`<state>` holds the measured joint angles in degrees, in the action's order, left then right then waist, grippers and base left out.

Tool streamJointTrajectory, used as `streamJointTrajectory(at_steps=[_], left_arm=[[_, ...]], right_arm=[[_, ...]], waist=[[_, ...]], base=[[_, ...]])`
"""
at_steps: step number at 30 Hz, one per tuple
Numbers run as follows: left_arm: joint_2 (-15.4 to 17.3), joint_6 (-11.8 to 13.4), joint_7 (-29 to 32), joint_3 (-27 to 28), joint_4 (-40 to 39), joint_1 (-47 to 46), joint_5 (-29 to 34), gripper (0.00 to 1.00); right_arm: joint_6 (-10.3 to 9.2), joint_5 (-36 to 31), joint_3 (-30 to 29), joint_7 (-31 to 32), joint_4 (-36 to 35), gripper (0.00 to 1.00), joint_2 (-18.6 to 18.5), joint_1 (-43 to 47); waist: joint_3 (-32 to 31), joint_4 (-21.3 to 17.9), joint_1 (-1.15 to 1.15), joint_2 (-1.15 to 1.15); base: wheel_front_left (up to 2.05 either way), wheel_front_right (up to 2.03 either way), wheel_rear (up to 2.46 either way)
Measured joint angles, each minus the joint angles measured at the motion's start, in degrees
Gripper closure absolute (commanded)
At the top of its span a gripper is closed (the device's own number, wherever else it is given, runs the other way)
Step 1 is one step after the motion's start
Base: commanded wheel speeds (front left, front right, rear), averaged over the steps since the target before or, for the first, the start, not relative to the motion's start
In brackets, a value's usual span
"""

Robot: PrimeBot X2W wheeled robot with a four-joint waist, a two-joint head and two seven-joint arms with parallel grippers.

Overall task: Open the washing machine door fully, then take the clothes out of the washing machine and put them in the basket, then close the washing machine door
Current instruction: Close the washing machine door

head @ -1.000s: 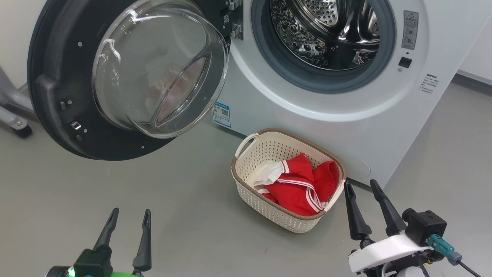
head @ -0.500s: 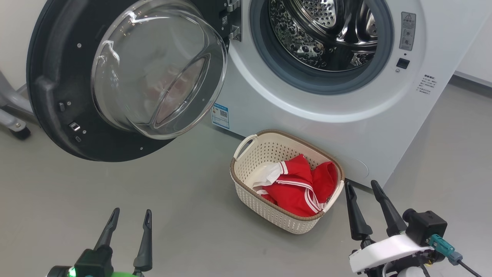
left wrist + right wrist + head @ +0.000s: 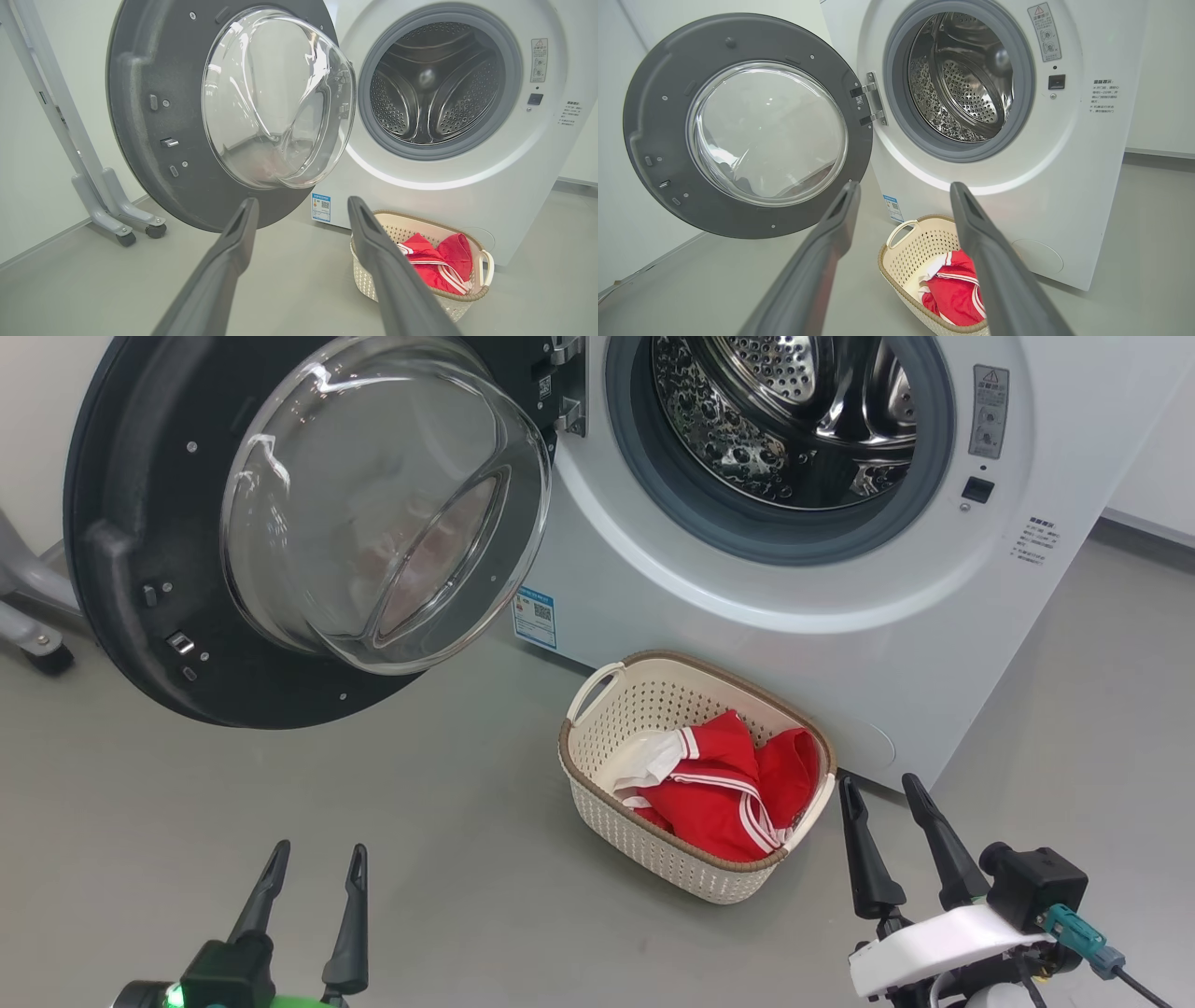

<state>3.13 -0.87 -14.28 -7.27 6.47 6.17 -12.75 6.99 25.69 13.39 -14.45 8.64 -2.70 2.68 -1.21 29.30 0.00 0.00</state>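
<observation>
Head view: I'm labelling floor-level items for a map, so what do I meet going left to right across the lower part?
Stand's caster wheel → left gripper, fingers apart → basket with the clothes in it → right gripper, fingers apart.

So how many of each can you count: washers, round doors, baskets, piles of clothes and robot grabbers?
1 washing machine
1 round door, swung open
1 basket
1 pile of clothes, red and white, in the basket
2 grabbers: left gripper and right gripper, both open and holding nothing
Total: 6
</observation>
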Motion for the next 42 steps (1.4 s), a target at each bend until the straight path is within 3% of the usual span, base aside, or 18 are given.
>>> streamJointTrajectory(at_steps=[1, 2, 3, 12, 21, 35, 42], left_arm=[[0.0, 0.0, 0.0, 0.0, 0.0, 0.0, 0.0, 0.34], [0.0, 0.0, 0.0, 0.0, 0.1, 0.0, 0.0, 0.84], [0.0, 0.0, 0.0, 0.0, 0.1, 0.0, 0.0, 1.00], [0.0, 0.0, 0.0, 0.3, 0.2, 0.0, 0.2, 1.00], [2.0, 0.1, 0.0, 4.7, -1.4, -0.2, 0.1, 1.00], [13.3, 0.5, 0.7, 16.5, -4.3, -6.8, -3.0, 1.00], [17.4, -1.8, 4.8, 21.6, -2.1, -12.4, -8.8, 1.00]], right_arm=[[0.00, 0.0, 0.0, 0.0, 0.0, 0.00, 0.0, 0.0], [0.00, 0.0, 0.0, 0.0, 0.0, 0.00, 0.0, 0.0], [0.00, 0.0, 0.0, 0.0, 0.0, 0.00, 0.0, 0.0], [0.00, 0.0, 0.2, 0.0, -0.1, 0.00, 0.0, 0.0], [0.00, 0.0, -0.1, 0.0, -0.8, 0.00, 0.0, 0.0], [0.00, -1.3, 1.0, 0.0, -2.5, 0.00, -1.2, 0.0], [0.00, -2.2, 1.0, 0.2, -3.4, 0.00, -3.2, -0.9]], waist=[[0.0, 0.0, 0.00, 0.00], [0.0, 0.0, 0.00, 0.00], [0.0, 0.0, 0.00, 0.00], [0.1, 0.0, 0.00, 0.00], [1.3, 0.3, 0.00, 0.00], [4.6, -1.0, 0.00, 0.00], [7.8, -2.3, 0.00, 0.00]], base=[[0.00, 0.00, 0.00], [0.00, 0.00, 0.00], [0.00, 0.00, 0.00], [0.00, 0.00, 0.00], [0.00, 0.00, 0.00], [0.00, 0.00, 0.00], [0.00, 0.00, 0.00]])
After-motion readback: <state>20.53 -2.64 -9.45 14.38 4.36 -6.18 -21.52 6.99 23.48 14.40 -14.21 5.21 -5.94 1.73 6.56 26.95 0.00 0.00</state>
